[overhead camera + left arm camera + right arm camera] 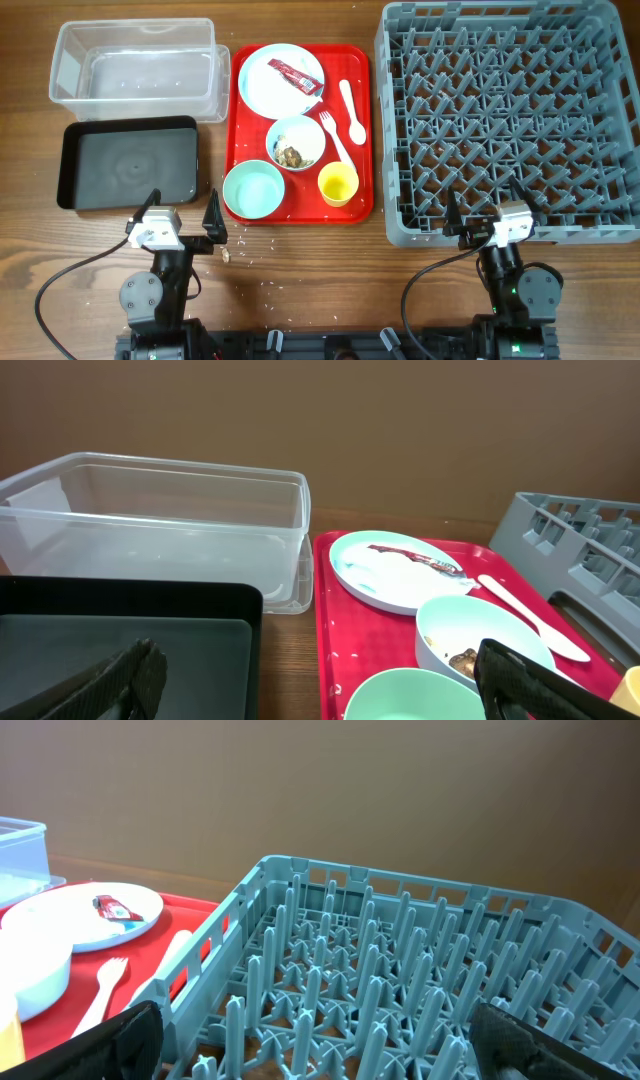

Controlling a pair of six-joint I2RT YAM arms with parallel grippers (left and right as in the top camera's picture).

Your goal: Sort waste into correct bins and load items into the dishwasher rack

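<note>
On the red tray, a pale blue plate (262, 95) holds a red sachet (296, 76) and a white napkin (395, 572). One bowl (296, 143) holds brown scraps, the other bowl (253, 190) is empty. A yellow cup (338, 184), a white spoon (351, 110) and a fork (333, 135) lie beside them. The clear tub (135, 65) and black tray (130, 165) stand at the left, the grey rack (510, 120) at the right. My left gripper (185, 215) (320, 680) is open and empty before the black tray. My right gripper (487, 210) (325, 1040) is open and empty at the rack's near edge.
The red serving tray (350, 60) sits between the bins and the rack. Loose rice grains (228, 255) lie scattered on the wooden table in front of it, next to my left gripper.
</note>
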